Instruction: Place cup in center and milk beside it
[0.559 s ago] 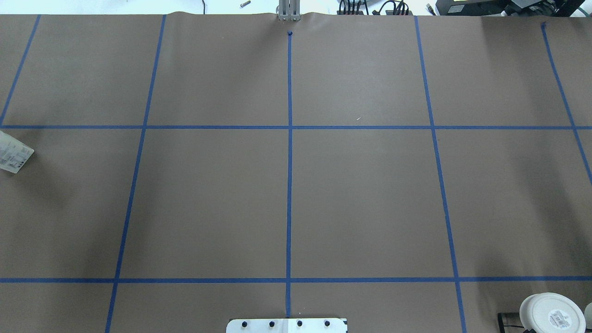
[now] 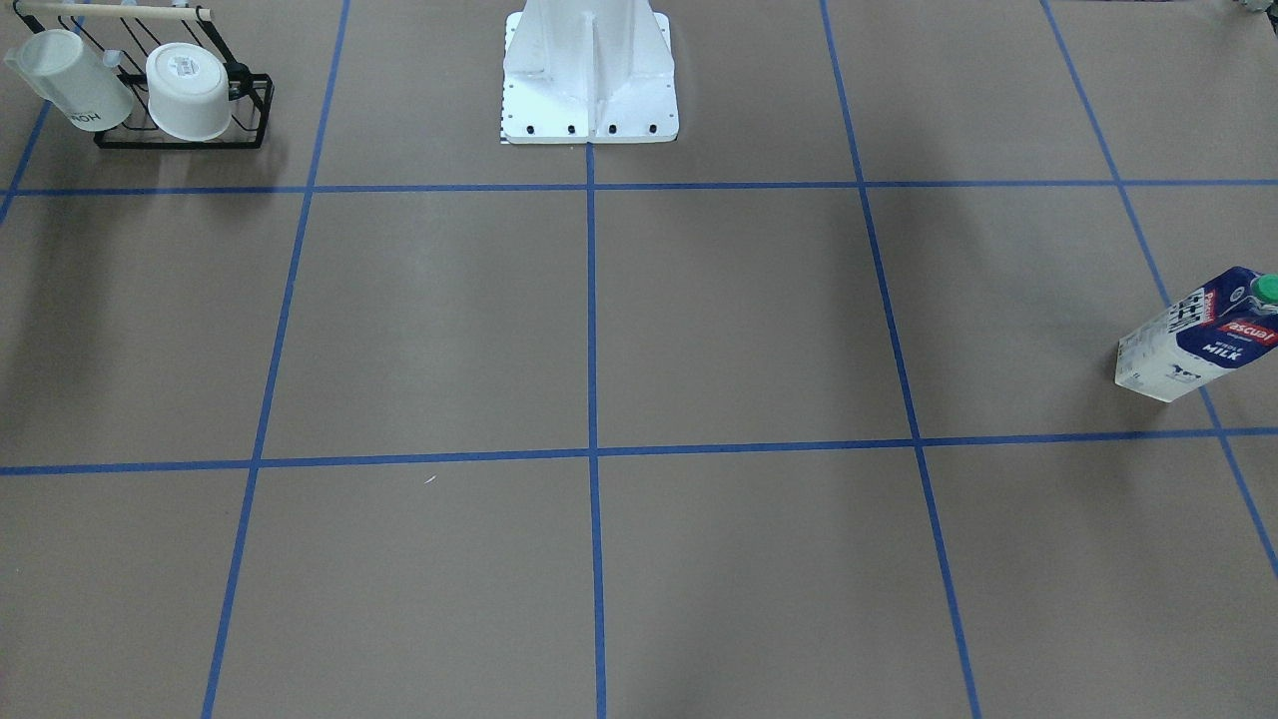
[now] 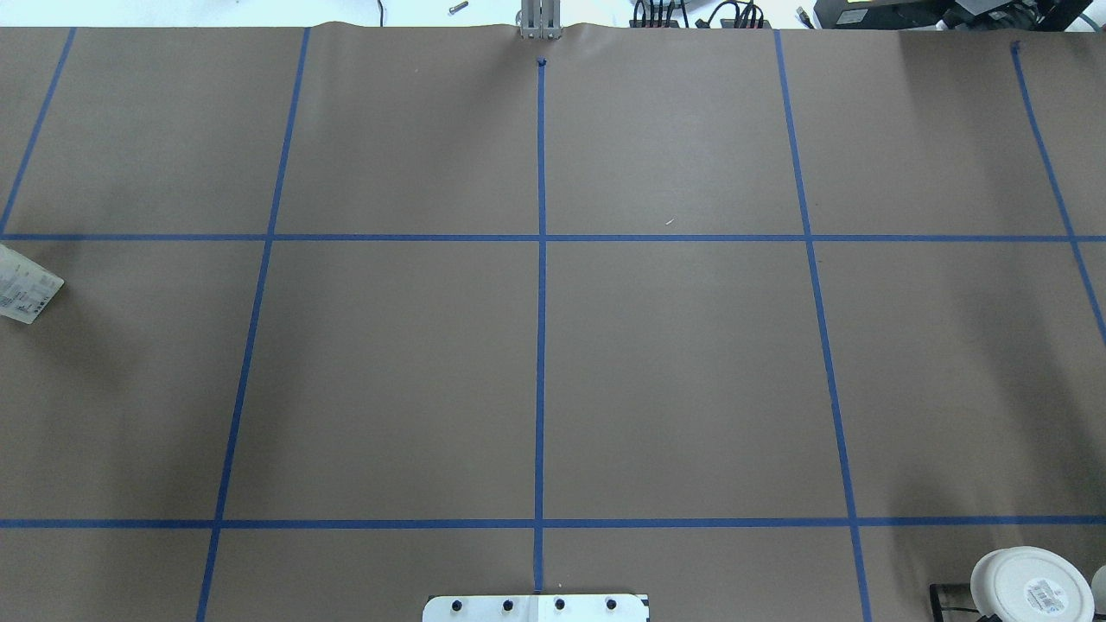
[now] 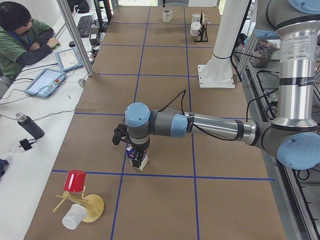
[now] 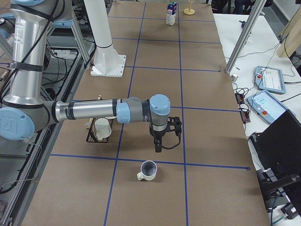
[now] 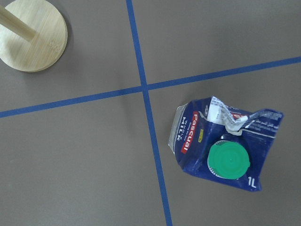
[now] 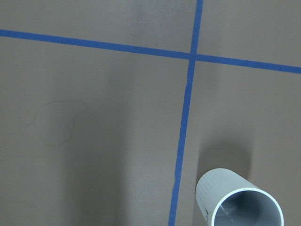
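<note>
A black wire rack [image 2: 180,143] holds a lettered white mug [image 2: 70,85] and a stickered white mug [image 2: 190,95] at one worktop [image 2: 739,320] corner, while a wooden stand [image 4: 92,208] bearing a red cup [image 4: 75,181] sits at the opposite end.

Brown taped table [image 2: 739,320] carries milk [image 2: 1198,335], cup [image 5: 149,170], mug rack [image 2: 250,90], wooden stand [image 4: 96,206]

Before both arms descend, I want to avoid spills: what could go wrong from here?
The milk is tall with a crumpled top and sits off-centre in the left wrist view; jaws closing off-centre might tip it.
The cup lies at the right wrist view's lower corner, so a straight descent could clip its rim.
The rack of other white mugs stands close to the right arm; a swing may hit it.
</note>
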Available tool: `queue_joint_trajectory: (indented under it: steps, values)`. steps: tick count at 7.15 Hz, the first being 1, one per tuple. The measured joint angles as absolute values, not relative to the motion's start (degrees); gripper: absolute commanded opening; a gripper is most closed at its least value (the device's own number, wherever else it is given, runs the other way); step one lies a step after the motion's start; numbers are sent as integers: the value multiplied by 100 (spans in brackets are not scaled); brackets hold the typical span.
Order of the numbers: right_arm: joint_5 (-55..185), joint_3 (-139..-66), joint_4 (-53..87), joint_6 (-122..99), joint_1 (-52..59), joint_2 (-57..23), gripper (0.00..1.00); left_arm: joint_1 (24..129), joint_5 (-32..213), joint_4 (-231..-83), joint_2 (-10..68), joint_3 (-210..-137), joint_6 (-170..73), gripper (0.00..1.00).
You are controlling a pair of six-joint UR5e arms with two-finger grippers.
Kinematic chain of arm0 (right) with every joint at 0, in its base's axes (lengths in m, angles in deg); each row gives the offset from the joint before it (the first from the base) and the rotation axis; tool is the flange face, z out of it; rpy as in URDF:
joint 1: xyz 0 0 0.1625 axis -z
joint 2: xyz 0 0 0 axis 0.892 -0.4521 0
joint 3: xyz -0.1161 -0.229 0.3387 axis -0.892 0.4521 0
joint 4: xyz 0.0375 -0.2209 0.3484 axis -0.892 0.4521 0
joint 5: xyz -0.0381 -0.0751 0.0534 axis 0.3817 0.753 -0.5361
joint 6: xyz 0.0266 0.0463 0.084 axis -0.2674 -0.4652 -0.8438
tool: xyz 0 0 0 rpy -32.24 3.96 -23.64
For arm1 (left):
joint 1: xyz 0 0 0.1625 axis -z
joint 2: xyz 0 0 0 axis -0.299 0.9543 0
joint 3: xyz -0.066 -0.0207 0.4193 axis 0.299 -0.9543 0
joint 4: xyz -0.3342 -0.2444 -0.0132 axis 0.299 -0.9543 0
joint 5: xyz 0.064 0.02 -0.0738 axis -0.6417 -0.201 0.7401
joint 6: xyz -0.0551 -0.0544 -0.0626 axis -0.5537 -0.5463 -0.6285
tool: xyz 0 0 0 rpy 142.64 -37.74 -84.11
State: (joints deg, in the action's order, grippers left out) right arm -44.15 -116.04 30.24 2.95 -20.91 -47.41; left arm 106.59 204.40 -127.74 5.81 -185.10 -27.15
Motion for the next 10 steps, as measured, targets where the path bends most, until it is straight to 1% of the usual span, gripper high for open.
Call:
queue_joint_trajectory:
  steps: [3,6,8,10]
  values:
    - [-4394,-11778,3013,283,-2090,-4648,100,10658,20414,-13130,687,-18705,-2753,98]
    - [-4355,-11786,3007,241,-2090,-4279,100,10660,20407,-14111,774,-18544,-2773,98]
    - [-4347,-11750,3005,286,-2089,-4267,100,10660,20425,-14533,955,-18380,-3074,98]
    - [-4218,-11717,2902,317,-2040,-4449,100,10660,20432,-14606,1011,-18348,-3271,98]
